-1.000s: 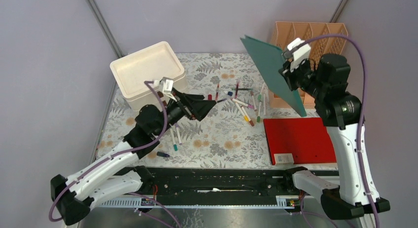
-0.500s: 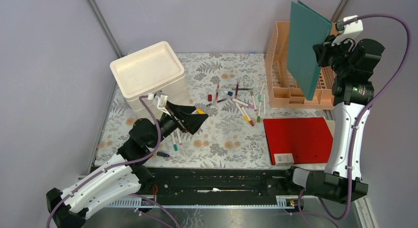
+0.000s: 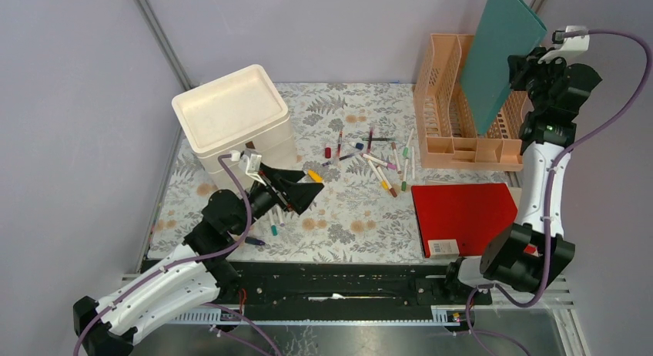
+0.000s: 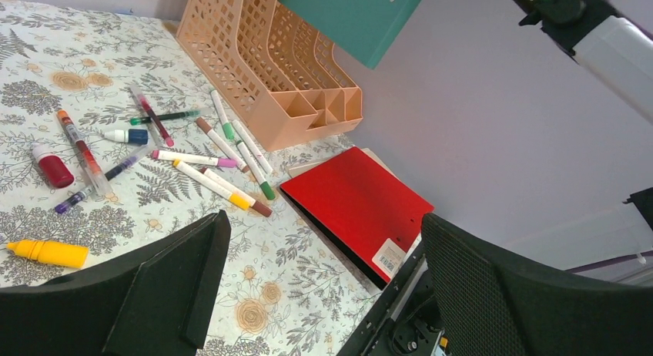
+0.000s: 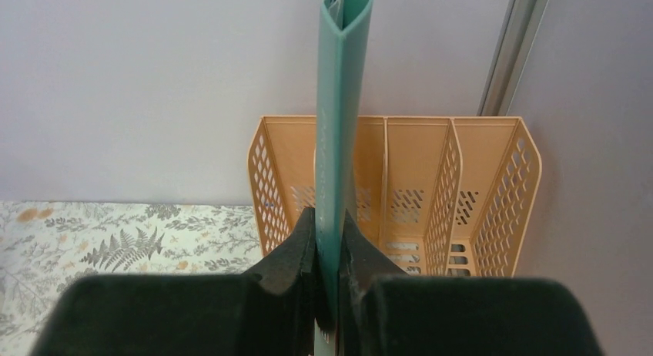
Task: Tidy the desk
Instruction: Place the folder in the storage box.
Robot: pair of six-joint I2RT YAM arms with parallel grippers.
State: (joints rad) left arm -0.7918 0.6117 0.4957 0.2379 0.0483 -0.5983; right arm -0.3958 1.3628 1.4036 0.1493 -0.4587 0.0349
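Pinching the light-looking, stiff teal folder (image 5: pixel 339 140) by its edge, my right hand (image 5: pixel 327 248) is holding it above the file rack (image 5: pixel 416 125).

Back wall (image 3: pixel 339 32) plain lilac-grey, evenly lit. Metal post (image 3: pixel 158 36) at its left end, second post (image 5: pixel 517 44) at its right.

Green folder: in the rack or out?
Out. Right hand holds the green folder upright above the rack; its bottom corner hangs clear of it.
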